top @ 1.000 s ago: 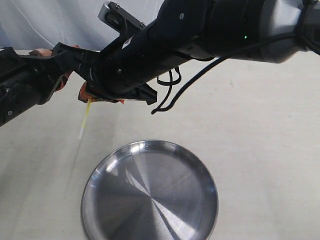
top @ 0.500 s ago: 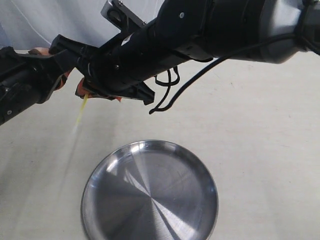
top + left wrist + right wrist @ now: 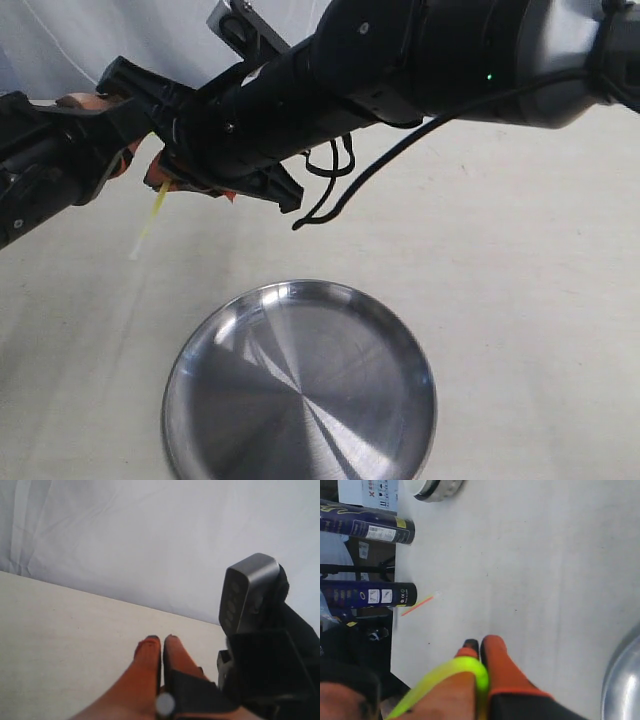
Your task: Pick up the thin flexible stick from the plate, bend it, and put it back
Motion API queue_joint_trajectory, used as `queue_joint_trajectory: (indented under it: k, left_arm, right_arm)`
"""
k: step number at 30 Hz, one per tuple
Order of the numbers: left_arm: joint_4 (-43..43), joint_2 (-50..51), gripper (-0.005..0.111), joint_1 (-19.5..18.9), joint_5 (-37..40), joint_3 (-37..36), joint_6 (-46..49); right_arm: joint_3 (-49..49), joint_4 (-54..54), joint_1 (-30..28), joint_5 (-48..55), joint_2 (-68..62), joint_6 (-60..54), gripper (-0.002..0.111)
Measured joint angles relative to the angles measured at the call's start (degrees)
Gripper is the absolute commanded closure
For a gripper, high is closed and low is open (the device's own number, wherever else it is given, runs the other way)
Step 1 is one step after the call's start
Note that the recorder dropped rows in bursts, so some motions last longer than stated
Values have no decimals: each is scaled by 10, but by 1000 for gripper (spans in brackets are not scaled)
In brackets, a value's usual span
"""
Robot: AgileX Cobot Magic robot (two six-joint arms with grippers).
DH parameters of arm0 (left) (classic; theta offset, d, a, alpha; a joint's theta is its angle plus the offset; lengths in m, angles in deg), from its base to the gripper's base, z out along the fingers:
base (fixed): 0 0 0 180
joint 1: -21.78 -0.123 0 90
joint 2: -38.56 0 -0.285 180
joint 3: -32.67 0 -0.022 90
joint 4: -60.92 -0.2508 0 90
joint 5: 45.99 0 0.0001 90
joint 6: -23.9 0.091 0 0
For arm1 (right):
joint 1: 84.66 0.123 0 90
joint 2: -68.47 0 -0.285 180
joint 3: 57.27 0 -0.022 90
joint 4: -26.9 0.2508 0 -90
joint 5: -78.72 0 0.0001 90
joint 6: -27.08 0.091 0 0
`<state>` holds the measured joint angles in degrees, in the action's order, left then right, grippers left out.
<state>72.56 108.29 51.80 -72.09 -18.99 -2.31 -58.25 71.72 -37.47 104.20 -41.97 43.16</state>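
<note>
The thin flexible stick [image 3: 146,222] is off the plate [image 3: 300,400], held in the air over the table to the plate's far left. Its yellow lower part hangs down to a whitish tip. My right gripper [image 3: 160,180] reaches across and is shut on it; the right wrist view shows the stick [image 3: 465,669] curving sharply out from between the orange fingers [image 3: 500,660]. My left gripper [image 3: 120,140] is close beside it. Its fingers [image 3: 147,655] are shut, with a whitish round end showing between them at their base. The plate holds nothing.
The right arm [image 3: 420,60] spans the upper scene with a dangling black cable [image 3: 330,185]. In the right wrist view a white bowl [image 3: 432,489], two dark cylinders [image 3: 367,527] [image 3: 367,596], a small orange strip [image 3: 419,605] and the plate's rim [image 3: 625,680] appear.
My right gripper has shifted slightly up and to the left. The hanging end of the stick has swung further left, away from the plate.
</note>
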Motion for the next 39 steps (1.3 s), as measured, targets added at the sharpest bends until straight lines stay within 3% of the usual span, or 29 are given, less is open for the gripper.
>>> queue_joint_trajectory:
  k: [39]
  left_arm:
    - [-10, 13, 107, -1, -12, 4, 2]
  right_arm:
    - [3, 19, 3, -52, 0, 86, 109]
